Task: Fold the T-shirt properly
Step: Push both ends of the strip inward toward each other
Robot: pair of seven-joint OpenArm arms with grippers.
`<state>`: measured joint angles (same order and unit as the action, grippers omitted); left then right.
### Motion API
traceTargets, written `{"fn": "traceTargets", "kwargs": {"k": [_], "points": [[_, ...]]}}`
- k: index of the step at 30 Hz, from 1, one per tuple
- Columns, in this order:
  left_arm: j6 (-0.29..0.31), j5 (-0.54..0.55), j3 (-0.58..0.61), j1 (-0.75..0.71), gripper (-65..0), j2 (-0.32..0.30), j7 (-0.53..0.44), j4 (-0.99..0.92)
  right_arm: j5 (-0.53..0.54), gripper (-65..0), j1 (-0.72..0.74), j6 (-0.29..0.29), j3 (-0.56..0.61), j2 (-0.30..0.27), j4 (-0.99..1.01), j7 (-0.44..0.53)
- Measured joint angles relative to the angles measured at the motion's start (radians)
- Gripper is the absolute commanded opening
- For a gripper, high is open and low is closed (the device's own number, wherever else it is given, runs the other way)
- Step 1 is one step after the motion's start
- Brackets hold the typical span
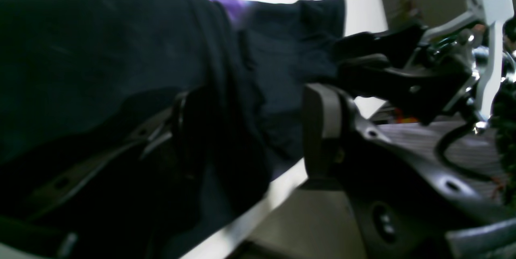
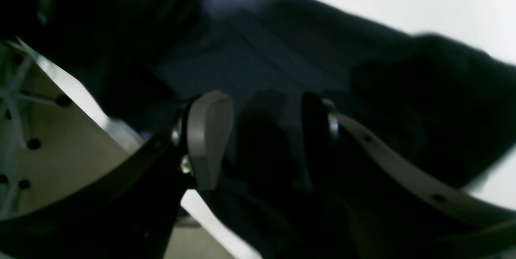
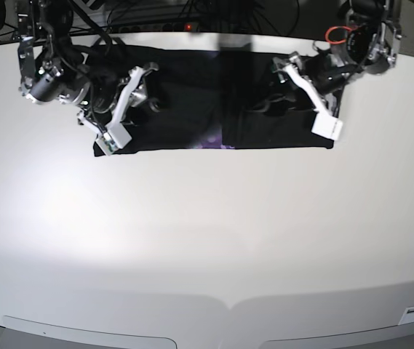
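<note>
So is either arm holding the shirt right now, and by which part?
Neither, as far as the views show. Both grippers stand open over the folded T-shirt: the left gripper near one end, the right gripper near the other.

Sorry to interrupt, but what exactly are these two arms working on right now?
They are folding a black T-shirt that lies as a wide folded band at the far edge of the white table. The left gripper and the right gripper are high over opposite ends of it. Both have their jaws open, so neither is holding the cloth at this moment.
</note>
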<state>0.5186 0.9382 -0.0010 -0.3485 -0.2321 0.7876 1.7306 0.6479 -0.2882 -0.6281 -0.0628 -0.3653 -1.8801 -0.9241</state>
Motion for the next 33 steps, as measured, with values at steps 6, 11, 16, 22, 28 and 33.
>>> {"fn": "traceTargets", "kwargs": {"k": [6, 11, 16, 22, 28, 33], "points": [[-0.005, -0.192, -0.082, -0.002, -30.5, -0.061, -0.042, 0.000, -0.006, -33.3, 0.000, 0.000, -0.165, 0.000, 0.006, -0.129], [-0.006, -0.251, -0.079, -0.021, -30.5, -0.061, -0.061, 0.000, 0.091, -33.3, 0.000, 0.000, -0.285, -0.023, 0.036, -0.193], [-0.006, -0.254, -0.079, -0.020, -30.5, -0.061, -0.092, 0.000, 0.156, -33.3, 0.005, -0.004, -0.310, -0.078, 0.161, -0.218], [-0.006, -0.254, -0.079, -0.020, -30.5, -0.059, -0.089, 0.000, 0.295, -33.3, 0.101, -0.048, -0.310, -0.120, 0.414, -0.237], [-0.006, -0.254, -0.079, -0.020, -30.5, -0.059, -0.089, 0.000, 0.397, -33.3, 0.201, -0.066, -0.294, -0.123, 0.585, -0.333], [-0.006, -0.254, -0.079, -0.020, -30.5, -0.059, -0.089, 0.000, 0.430, -33.3, 0.221, -0.067, -0.231, -0.126, 0.637, -0.322]]}}
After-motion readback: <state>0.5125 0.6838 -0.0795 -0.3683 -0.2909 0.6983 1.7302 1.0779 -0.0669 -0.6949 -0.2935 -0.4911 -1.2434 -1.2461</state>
